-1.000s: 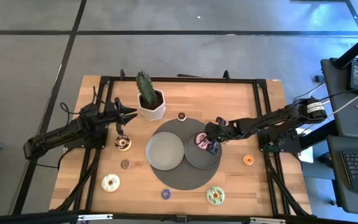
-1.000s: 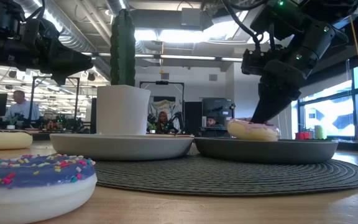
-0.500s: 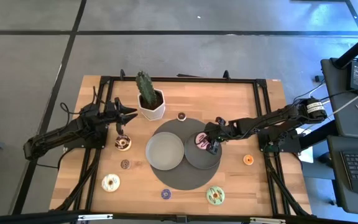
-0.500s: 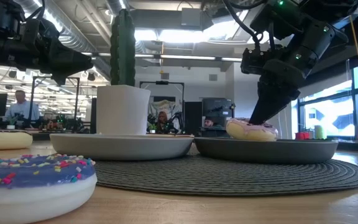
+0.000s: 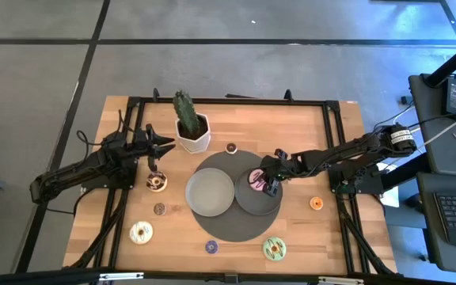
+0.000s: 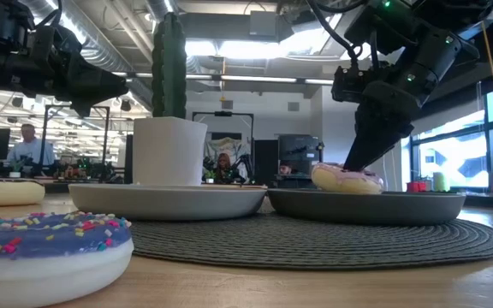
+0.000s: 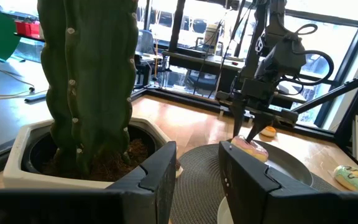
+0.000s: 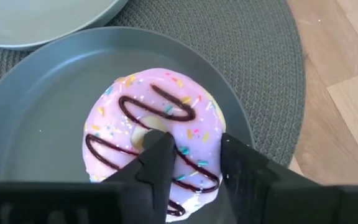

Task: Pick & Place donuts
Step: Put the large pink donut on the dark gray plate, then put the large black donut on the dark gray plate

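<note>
From above, my right gripper (image 5: pixel 269 184) has let go of the pink donut (image 5: pixel 256 178) on the darker plate (image 5: pixel 253 201) on the round woven mat (image 5: pixel 236 229), my left gripper (image 5: pixel 163 145) narrow beside the cactus pot (image 5: pixel 191 136); low view: office room behind wooden table (image 6: pixel 315 287).

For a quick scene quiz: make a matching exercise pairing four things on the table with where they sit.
1 pink donut
2 green donut
3 orange donut
4 cactus pot

A wood, at the table's near edge
B on the dark plate, under the right gripper
C far side, by the left gripper
D wood, right of the mat

Pairs: 1-B, 2-A, 3-D, 4-C
</note>
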Robot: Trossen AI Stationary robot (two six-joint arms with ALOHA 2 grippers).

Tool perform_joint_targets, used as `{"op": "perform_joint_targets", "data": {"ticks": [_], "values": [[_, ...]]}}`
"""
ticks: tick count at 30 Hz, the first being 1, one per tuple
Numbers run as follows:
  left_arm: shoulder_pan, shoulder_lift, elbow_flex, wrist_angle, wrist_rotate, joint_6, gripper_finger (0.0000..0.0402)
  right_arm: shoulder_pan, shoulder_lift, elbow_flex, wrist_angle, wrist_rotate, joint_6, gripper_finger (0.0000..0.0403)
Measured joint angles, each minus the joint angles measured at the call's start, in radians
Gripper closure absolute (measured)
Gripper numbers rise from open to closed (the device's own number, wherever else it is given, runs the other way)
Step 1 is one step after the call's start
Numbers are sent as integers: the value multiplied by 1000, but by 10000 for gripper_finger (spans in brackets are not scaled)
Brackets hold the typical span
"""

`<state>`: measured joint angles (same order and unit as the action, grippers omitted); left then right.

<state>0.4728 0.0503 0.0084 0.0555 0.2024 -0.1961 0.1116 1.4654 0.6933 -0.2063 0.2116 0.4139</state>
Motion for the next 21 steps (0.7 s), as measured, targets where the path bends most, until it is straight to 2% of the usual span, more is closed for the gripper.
{"op": "perform_joint_targets", "data": {"ticks": [13,17,21], "values": [[0,0,0,0,0,0,285,0,-7,0,-1,3,0,208],[0,0,0,0,0,-11,285,0,-69,22,-31,5,-11,209],[0,0,0,-3,1,-100,285,0,-161,38,-89,1,-30,212]]}}
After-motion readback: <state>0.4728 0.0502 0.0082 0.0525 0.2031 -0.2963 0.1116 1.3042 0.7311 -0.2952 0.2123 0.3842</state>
